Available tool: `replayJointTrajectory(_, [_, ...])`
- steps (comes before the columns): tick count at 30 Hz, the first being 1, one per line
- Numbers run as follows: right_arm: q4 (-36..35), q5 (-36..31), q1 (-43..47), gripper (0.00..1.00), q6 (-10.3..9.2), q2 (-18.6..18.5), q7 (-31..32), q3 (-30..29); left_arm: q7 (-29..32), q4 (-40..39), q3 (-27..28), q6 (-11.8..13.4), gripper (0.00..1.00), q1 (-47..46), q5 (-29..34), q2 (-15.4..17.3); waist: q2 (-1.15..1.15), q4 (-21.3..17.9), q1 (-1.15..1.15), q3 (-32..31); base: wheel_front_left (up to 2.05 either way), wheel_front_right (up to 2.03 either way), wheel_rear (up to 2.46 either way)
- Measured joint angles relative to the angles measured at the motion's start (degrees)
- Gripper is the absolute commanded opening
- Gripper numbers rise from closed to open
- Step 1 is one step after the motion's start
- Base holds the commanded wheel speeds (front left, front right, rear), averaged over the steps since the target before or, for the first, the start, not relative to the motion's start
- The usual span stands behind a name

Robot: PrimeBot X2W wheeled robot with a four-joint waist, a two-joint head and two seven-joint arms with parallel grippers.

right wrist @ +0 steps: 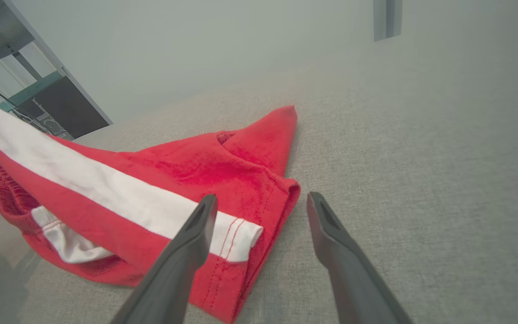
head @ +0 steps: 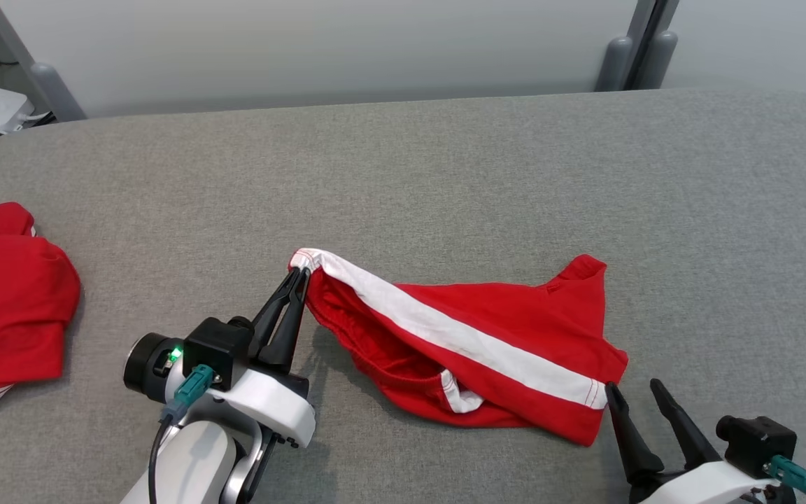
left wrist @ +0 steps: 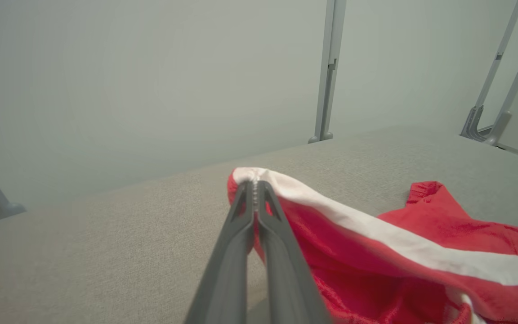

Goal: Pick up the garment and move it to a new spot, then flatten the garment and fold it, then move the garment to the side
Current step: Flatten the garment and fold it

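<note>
Red shorts (head: pixel 473 336) in play, lying on the grey padded table (head: pixel 445 154), just off centre toward 5 o'clock in the head view. The cloth is crumpled, not flat: bright red, with a broad white stripe (head: pixel 445 329) running from the 10 o'clock end down to the 4 o'clock end. A red corner pokes up toward 1 o'clock. At 6 o'clock a small white hem piece curls out from under the folds, and the ribbed red inside shows below the stripe.

The left gripper (head: pixel 299 274) comes in from 7 o'clock with its fingers pressed together, pinching the shorts right at the white end of the stripe. In the left wrist view the two dark fingers meet on that white edge, and the cloth rises to the pinch and falls away toward 4 o'clock.

Over at 5 o'clock, the right gripper (head: pixel 632 389) stands spread wide and holds nothing. One fingertip sits by the stitched end of the stripe, the other over bare table. In the right wrist view the nearer finger crosses in front of the red hem; touching or just above it, I cannot tell.

Out at 9 o'clock, well apart from the shorts, a second red garment (head: pixel 4 294) lies bunched at the table's edge, white stripes at its lower hem.
</note>
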Motion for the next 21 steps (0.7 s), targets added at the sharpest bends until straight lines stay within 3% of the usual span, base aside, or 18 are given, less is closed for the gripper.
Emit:
replayJointTrajectory(11, [5.09,4.98,-1.68,1.0,0.0,0.34,0.0,4.16,-0.01,-1.82,4.83,-1.48,0.0,3.41,3.15,-2.32,0.0,1.48,0.0,0.73,0.0,0.0,0.0])
replayJointTrajectory(21, [5.2,3.79,-2.82,0.98,0.0,-0.29,0.0,6.86,-0.01,-1.31,6.82,-3.18,0.0,3.42,5.58,-4.08,0.0,2.27,0.0,0.84,0.0,0.0,0.0])
